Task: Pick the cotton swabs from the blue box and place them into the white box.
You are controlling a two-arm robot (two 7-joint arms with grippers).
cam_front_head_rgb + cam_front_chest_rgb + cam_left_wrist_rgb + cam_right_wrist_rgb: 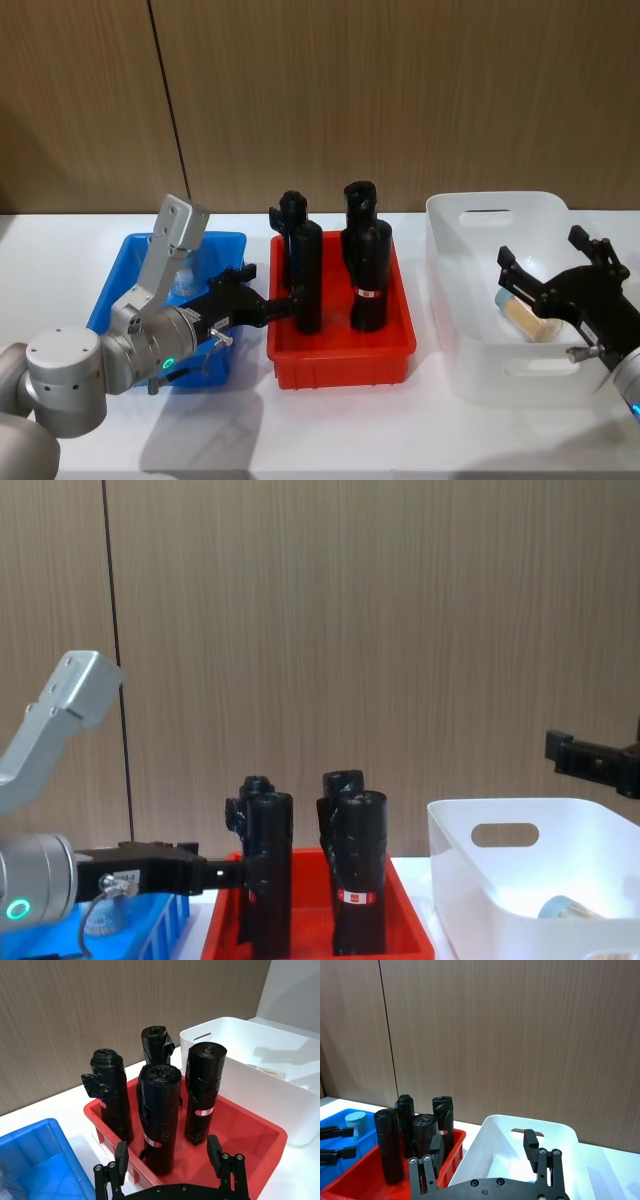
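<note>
Just illegible labels on cylinders beside white box

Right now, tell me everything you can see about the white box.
The white box is a deep, glossy plastic bin with rounded corners and oval handle cut-outs in its far and near walls. It stands upright on the white table, to the robot's right of the red tray. One cotton swab tub lies on its side inside. The right gripper hangs above it, jaws open, not touching.
</note>
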